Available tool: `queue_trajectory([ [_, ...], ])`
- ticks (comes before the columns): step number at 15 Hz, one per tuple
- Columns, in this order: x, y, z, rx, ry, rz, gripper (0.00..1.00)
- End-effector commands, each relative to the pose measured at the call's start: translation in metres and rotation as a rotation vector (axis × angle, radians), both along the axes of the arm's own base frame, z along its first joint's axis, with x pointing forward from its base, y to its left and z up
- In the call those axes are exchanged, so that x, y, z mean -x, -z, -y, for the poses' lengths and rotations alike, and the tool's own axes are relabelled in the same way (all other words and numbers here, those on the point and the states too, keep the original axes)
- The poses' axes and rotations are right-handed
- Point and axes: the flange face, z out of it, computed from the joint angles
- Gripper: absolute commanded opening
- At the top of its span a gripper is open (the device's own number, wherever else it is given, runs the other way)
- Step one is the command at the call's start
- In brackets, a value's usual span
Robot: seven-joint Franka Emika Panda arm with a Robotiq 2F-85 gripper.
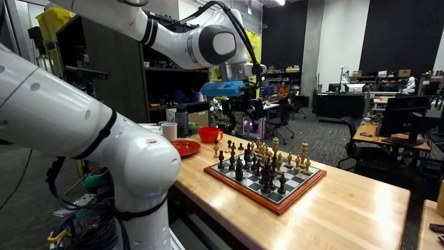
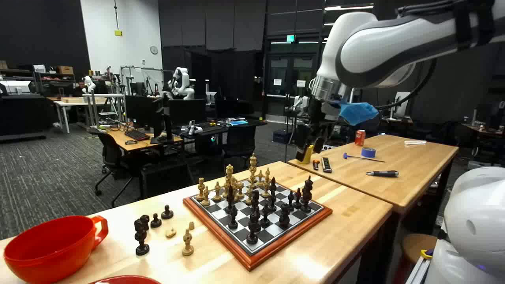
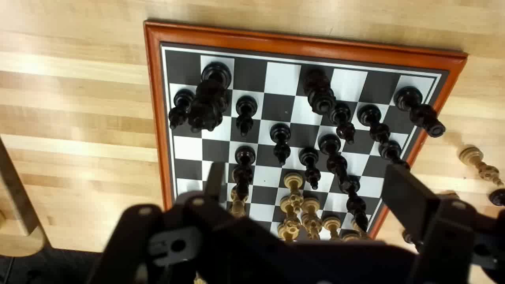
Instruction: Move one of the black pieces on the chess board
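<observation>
The chess board (image 1: 279, 208) lies on the wooden table, and its reddish-brown rim also shows in an exterior view (image 2: 290, 237) and the wrist view (image 3: 303, 46). Small black pieces (image 2: 284, 216) and tan-gold pieces (image 2: 252, 169) stand on it; a black piece (image 3: 281, 136) shows near mid-board in the wrist view. My gripper (image 1: 244, 119) hangs well above table height, apart from every piece. In the wrist view the fingers (image 3: 303, 177) are wide apart with nothing held between them. The gripper's body hides part of the tan-gold side there.
Beside the board stand loose black pieces (image 2: 141, 236) and a tan piece (image 2: 187, 242). Beyond them are a red bowl (image 1: 208, 134), a red plate (image 1: 187, 148), a white cup (image 1: 169, 131) and a dark bottle (image 1: 182, 121). An adjoining table holds a can (image 2: 360, 137) and blue tape (image 2: 368, 152).
</observation>
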Motion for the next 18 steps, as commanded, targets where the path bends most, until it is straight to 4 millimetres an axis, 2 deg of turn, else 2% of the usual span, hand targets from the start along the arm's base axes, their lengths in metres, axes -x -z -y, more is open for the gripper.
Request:
queue_trajectory([
  [1, 0.000, 0.000, 0.000, 0.000, 0.000, 0.000, 1.00],
  [8, 0.000, 0.000, 0.000, 0.000, 0.000, -0.001, 1.00],
  [9, -0.006, -0.003, 0.000, 0.010, -0.003, -0.007, 1.00],
  [13, -0.045, -0.015, 0.003, 0.025, -0.025, -0.031, 1.00],
  [18, -0.117, -0.031, 0.005, 0.020, -0.038, -0.061, 1.00],
])
